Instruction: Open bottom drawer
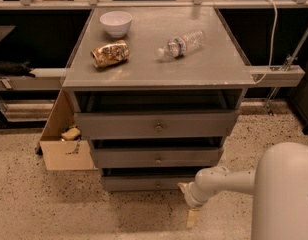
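Your gripper [192,217] hangs low by the floor, and it is spread wide. The bottom drawer [139,183] sits just beyond it, up and leftward in view.

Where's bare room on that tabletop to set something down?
Bare: the front strip of the top, before can and bottle, and the far right corner behind the bottle. Crowded: far left, bowl and can. The gripper hangs by the floor, right of the bottom drawer.
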Controlling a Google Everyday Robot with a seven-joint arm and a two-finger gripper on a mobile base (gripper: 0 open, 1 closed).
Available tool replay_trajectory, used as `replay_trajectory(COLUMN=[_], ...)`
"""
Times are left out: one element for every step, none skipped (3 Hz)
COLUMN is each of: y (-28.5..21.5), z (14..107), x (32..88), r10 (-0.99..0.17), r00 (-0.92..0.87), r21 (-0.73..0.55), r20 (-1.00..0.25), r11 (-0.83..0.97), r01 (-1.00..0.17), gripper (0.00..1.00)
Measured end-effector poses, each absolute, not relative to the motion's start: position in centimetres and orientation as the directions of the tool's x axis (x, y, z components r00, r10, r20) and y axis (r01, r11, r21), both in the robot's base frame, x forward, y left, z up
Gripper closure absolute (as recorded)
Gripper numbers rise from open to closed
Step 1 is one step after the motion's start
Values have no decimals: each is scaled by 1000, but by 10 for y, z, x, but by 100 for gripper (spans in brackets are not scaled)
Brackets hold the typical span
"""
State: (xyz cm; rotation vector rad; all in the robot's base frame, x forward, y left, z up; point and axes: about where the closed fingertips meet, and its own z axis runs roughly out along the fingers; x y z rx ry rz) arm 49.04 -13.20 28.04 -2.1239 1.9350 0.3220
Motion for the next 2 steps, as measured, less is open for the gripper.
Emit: replay_trajectory(y=[-128, -124], z=[249, 241], x=[520, 542], r10=[-922, -908], r00=[91, 98], r21=[-77, -110], r20=[-377, -407], r11=[-67, -57], r01=[-995, -992], gripper=[0, 0])
